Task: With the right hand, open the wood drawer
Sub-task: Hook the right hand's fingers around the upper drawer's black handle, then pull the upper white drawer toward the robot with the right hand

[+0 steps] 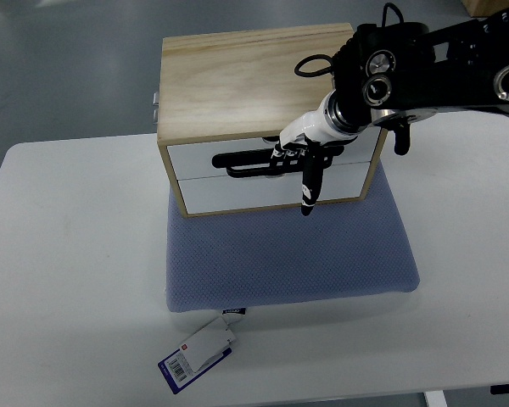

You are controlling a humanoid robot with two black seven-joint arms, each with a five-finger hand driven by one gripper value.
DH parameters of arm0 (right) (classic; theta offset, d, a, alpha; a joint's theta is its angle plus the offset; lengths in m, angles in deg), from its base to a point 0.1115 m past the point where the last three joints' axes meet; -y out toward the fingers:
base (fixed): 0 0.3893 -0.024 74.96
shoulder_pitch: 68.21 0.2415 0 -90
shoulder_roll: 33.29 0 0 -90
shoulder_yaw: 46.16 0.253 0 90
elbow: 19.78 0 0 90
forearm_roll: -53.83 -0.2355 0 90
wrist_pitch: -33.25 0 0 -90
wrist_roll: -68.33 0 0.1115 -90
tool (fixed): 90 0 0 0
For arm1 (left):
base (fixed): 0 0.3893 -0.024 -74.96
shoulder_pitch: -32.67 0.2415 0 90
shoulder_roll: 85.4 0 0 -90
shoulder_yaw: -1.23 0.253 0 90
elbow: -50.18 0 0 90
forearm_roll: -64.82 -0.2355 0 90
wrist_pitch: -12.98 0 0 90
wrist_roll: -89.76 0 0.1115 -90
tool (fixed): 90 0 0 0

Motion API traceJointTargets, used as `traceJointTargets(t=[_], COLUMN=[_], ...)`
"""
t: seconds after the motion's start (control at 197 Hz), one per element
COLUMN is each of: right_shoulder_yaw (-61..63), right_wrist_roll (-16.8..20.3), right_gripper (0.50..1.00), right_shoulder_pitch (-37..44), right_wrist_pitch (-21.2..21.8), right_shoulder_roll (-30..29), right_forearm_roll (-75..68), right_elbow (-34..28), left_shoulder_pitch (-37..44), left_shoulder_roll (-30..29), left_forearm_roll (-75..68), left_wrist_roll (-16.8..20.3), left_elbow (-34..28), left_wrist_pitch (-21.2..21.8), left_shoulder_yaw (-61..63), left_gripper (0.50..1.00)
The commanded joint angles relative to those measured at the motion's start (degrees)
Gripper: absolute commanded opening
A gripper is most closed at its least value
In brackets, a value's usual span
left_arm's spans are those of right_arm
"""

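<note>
A tag (197, 353) and blue mat (288, 250) lie nearer than the fingers (309, 188). The right hand (304, 157) hooks curled fingers on the top drawer's handle (250, 161) (apparently gripping). Drawer (271, 157) shut; next, a straight pull outward.

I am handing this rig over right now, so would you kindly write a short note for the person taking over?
Right hand: at the front of the wood drawer box, fingers against the upper drawer by its black handle slot; whether they hook it cannot be told.
Left hand: not in view.
Box stands on the blue cushion on the white table.
Done: hand has reached the drawer front.
Left: both drawers look closed; pull the drawer out.
</note>
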Motion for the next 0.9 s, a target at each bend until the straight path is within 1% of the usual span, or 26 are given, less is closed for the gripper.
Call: traceJointTargets(t=[0.0,0.127,0.457,0.508,0.513,0.594,0.599,0.695,0.746,0.751,0.792,0.878,0.883,0.893], right_shoulder_yaw=[-0.08,-0.34,0.1,0.1,0.1,0.19,0.36,0.54,0.54,0.62,0.63,0.63,0.63,0.63], right_wrist_roll=[0.0,0.09,-0.27,-0.27,-0.35,-0.44,-0.53,-0.62,-0.62,-0.62,-0.62,-0.71,-0.71,-0.71], right_gripper=[0.944,0.944,0.946,0.946,0.946,0.946,0.946,0.946,0.946,0.946,0.946,0.946,0.946,0.946], right_shoulder_pitch=[-0.28,-0.28,0.34,0.34,0.34,0.34,0.34,0.34,0.34,0.34,0.34,0.34,0.34,0.34], right_wrist_pitch=[0.31,0.75,5.67,5.67,6.89,7.52,8.3,9.98,9.98,11.2,12.26,12.79,13.58,13.59], right_shoulder_roll=[-0.04,0.32,1.28,1.28,1.46,1.55,1.89,2.16,2.16,2.34,2.34,2.34,2.51,2.51], right_forearm_roll=[0.09,-0.18,-0.88,-0.88,-0.88,-0.88,-0.97,-1.58,-1.58,-2.28,-2.64,-2.64,-2.81,-2.81], right_elbow=[0.12,0.21,-0.41,-0.41,-0.67,-0.85,-0.93,-1.37,-1.37,-1.46,-1.72,-1.72,-1.9,-1.9], left_shoulder_pitch=[0.0,0.0,0.0,0.0,0.0,0.0,0.0,0.0,0.0,0.0,0.0,0.0,0.0,0.0], left_shoulder_roll=[0.0,0.0,0.0,0.0,0.0,0.0,0.0,0.0,0.0,0.0,0.0,0.0,0.0,0.0], left_forearm_roll=[-0.01,-0.01,-0.01,-0.01,-0.01,-0.01,-0.01,-0.01,-0.01,-0.01,-0.01,-0.01,-0.01,-0.01], left_wrist_roll=[0.0,0.0,0.0,0.0,0.0,0.0,0.0,0.0,0.0,0.0,0.0,0.09,0.0,0.0], left_elbow=[0.0,0.0,-0.09,-0.09,-0.09,-0.09,-0.17,-0.17,-0.17,-0.09,-0.09,-0.17,-0.17,-0.17], left_wrist_pitch=[0.01,0.01,0.01,0.01,0.01,0.01,0.01,0.01,0.01,0.01,0.01,0.01,0.01,0.01], left_shoulder_yaw=[0.0,0.0,0.0,0.0,0.0,-0.08,-0.08,-0.08,-0.08,-0.08,-0.08,-0.08,-0.08,-0.08], left_gripper=[1.0,1.0,1.0,1.0,1.0,1.0,1.0,1.0,1.0,1.0,1.0,1.0,1.0,1.0])
